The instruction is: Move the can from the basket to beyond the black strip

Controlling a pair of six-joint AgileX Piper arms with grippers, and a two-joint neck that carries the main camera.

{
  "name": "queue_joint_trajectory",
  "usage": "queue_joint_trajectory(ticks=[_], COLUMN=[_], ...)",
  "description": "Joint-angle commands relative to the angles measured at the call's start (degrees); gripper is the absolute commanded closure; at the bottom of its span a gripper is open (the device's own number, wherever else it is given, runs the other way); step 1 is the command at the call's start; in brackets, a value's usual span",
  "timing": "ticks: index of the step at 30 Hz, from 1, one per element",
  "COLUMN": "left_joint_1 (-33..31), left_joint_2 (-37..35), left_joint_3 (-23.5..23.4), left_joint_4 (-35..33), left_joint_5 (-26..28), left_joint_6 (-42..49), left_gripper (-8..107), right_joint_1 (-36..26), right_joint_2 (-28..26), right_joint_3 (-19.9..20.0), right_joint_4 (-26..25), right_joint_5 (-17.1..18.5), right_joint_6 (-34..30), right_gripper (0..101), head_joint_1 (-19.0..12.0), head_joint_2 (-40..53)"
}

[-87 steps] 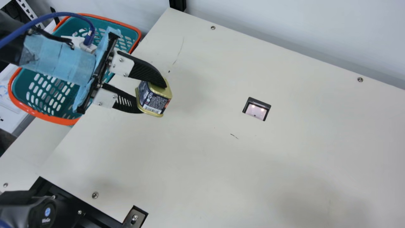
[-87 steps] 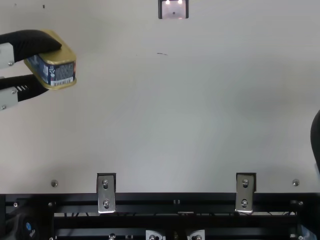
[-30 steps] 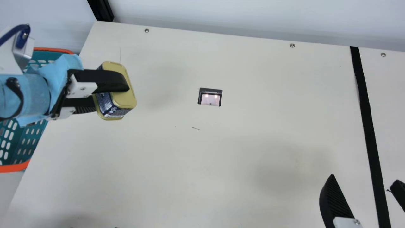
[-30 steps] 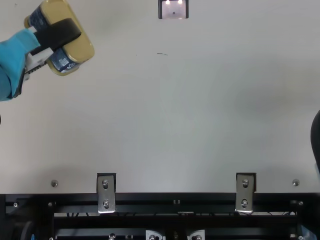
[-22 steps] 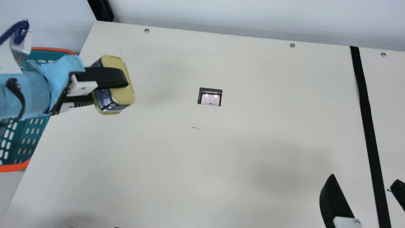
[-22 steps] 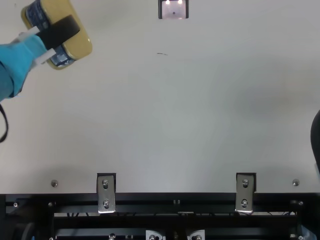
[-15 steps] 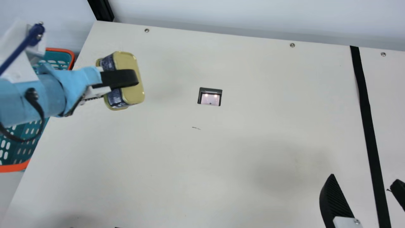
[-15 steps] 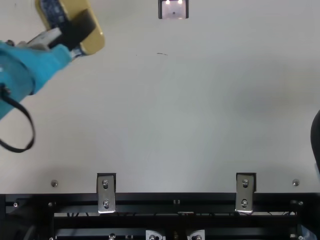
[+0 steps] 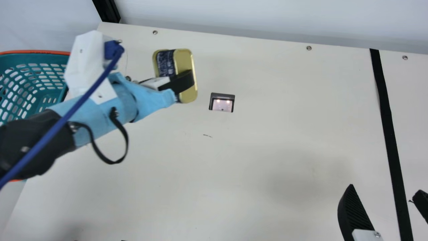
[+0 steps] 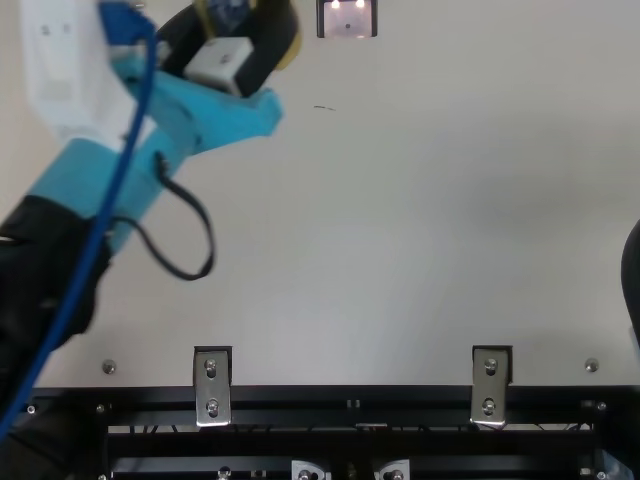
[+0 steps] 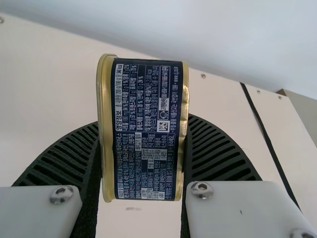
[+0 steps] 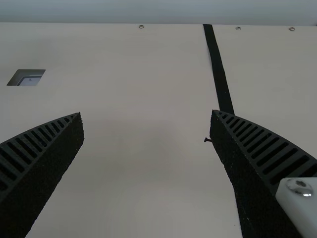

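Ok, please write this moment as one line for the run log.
left pincer: shut on can | can: held up, outside basket, short of strip | right pincer: open | placing: not yet done

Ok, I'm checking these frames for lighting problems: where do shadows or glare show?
Main view: two glints in the dark-framed rectangular recess, soft shadows on the cream table; top view: the same paired glints; left wrist view: pale sheen on the gold-rimmed, navy-labelled metal can.

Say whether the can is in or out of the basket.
Out: the left gripper holds the can over the table, well to the side of the basket.
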Motion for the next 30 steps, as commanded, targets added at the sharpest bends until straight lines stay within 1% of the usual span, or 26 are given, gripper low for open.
queue_joint_trajectory(ticks=[1,4,8,14,23,30], left_joint_1=[-3.31,-5.37,-6.50,-6.22,-6.24,-6.65], left_joint_2=[2.94,6.72,12.28,19.85,27.78,29.89], left_joint_3=[-0.33,-0.76,-1.19,-2.53,-6.05,-7.55], left_joint_4=[1.73,5.74,11.35,16.94,19.98,19.96], left_joint_5=[-8.01,-12.90,-18.62,-24.81,-29.11,-30.48], left_joint_6=[-1.28,-4.09,-8.07,-12.23,-15.54,-14.87], left_gripper=[89,89,89,89,89,89], right_joint_1=[0.00,0.00,0.00,0.00,0.00,0.00], right_joint_2=[0.00,0.00,0.00,0.00,0.00,0.00], right_joint_3=[0.00,0.00,0.00,0.00,0.00,0.00], right_joint_4=[0.00,0.00,0.00,0.00,0.00,0.00], right_joint_5=[0.00,0.00,0.00,0.00,0.00,0.00], right_joint_6=[0.00,0.00,0.00,0.00,0.00,0.00], right_gripper=[0,0,0,0,0,0], head_joint_1=[-1.23,-1.23,-1.23,-1.23,-1.23,-1.23], head_joint_2=[-0.07,-0.07,-0.07,-0.07,-0.07,-0.07])
